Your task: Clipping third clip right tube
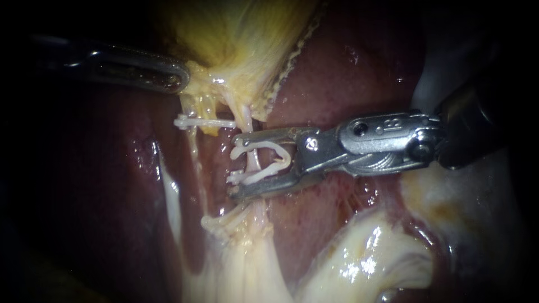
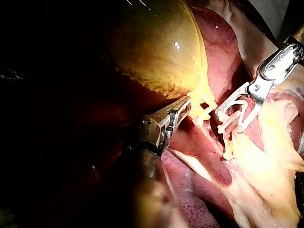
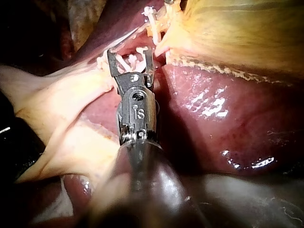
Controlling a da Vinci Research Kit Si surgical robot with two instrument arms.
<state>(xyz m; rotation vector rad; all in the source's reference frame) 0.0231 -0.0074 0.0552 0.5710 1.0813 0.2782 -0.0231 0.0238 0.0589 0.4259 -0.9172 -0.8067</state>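
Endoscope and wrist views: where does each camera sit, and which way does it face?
Endoscope: close over the tissue, facing the tube; left instrument and right instrument show.
Left wrist: on left arm, looking along its instrument to the gallbladder.
Right wrist: on right arm, looking along its instrument to the tube.
Shared: the clip in the right jaws.

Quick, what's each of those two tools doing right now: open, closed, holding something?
Left instrument: jaws shut on the gallbladder.
Right instrument: jaws apart, holding an open clip around the tube.
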